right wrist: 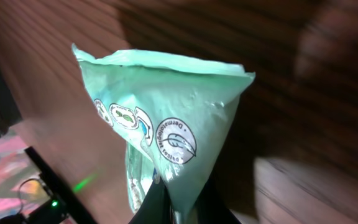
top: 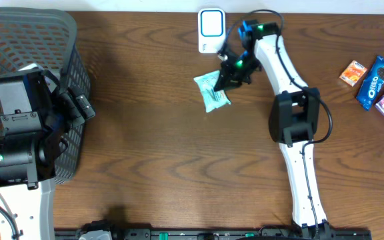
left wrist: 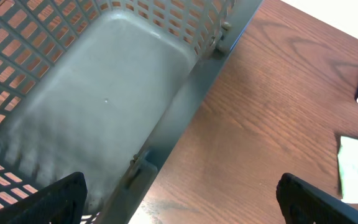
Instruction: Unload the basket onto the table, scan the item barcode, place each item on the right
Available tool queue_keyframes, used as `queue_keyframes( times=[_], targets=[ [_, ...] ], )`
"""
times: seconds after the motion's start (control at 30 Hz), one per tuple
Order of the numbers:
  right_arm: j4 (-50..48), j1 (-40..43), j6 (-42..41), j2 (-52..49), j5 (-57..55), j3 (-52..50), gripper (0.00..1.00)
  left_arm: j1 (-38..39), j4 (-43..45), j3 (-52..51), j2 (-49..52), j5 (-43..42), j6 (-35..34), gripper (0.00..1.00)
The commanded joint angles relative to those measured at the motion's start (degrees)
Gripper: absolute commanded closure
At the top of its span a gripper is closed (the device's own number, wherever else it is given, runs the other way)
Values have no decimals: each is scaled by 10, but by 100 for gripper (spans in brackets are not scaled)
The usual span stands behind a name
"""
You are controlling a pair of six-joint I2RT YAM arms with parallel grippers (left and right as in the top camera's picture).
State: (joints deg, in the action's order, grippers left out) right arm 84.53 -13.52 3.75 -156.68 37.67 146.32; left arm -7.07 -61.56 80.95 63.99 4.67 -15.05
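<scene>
Right gripper (top: 233, 73) clenched on green packet (top: 211, 93), pinching its edge. Packet extends toward 8 o'clock from the jaws. Left gripper (left wrist: 191, 200) spread wide

Evenly lit overhead, soft shadows, dim right wrist view, packet (right wrist: 173, 118) sharp, background blurred

The right arm (top: 292, 120) reaches toward the far side, the right gripper (top: 231, 75) pinched shut on a green packet (top: 212, 92), while the left gripper (left wrist: 182, 200) hangs wide open at the left.
</scene>
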Motion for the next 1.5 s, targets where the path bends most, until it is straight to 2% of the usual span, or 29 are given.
queue_keyframes(
  times=[0.0,0.1,0.27,0.43,0.63,0.83,1.27,1.47],
  targets=[
    [-1,-25,-5,-1,-43,63,99,-2,-2,10,0,5,-3,2],
    [-1,-48,-16,-1,-107,108,99,-2,-2,10,0,5,-3,2],
    [-16,-76,-17,-1,-124,172,99,-2,-2,10,0,5,-3,2],
    [-74,-81,-138,-1,-224,195,99,-2,-2,10,0,5,-3,2],
    [-205,-49,-229,-1,-160,195,99,-2,-2,10,0,5,-3,2],
    [-276,-20,-291,-1,-168,193,99,-2,-2,10,0,5,-3,2],
    [-290,17,-303,0,-166,194,99,-2,-2,10,0,5,-3,2],
    [-262,67,-302,48,-136,195,99,-2,-2,10,0,5,-3,2]
  ],
)
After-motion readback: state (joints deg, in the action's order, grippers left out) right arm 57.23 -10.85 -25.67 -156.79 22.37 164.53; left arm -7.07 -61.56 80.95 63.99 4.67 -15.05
